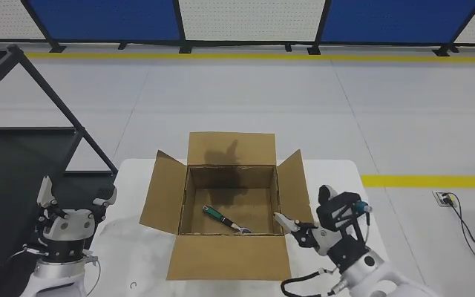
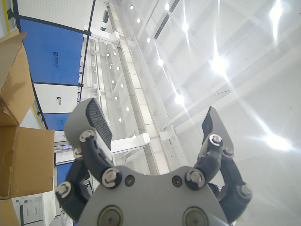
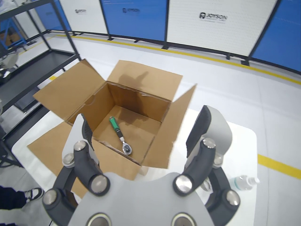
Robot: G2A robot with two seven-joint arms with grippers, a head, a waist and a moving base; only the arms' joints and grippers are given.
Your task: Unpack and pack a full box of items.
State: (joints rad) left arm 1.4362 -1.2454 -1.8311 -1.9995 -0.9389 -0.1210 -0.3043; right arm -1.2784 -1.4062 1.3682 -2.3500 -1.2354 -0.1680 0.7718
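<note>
Blue and white partition panels [image 1: 252, 18] are running along the top of the top view; a white tabletop [image 1: 334, 174] is sitting in the lower centre. A cardboard box [image 1: 228, 258] is standing on it with all four flaps folded outward. A ratchet wrench [image 1: 225, 219] with a green handle is lying flat on the box floor, near the lower edge of the opening, its head pointing lower right. It is the one item showing inside.

The left gripper [image 1: 76, 194] is sitting at the lower left of the top view, well apart from the box. It is pointing up at the ceiling, jaws spread and carrying nothing. The right gripper [image 3: 143, 116] is hovering just beside the box's lower right corner and facing the opening, its jaws likewise spread and empty.

A clear bottle [image 3: 244, 181] is resting on the tabletop at the lower right of the right wrist view, outside the box.

Progress, as a judgement: with one item in and at least two out, this is looking like either late unpacking or early packing; I cannot tell which. The wrench is looking like the likely next item, the right gripper being nearer to it.
</note>
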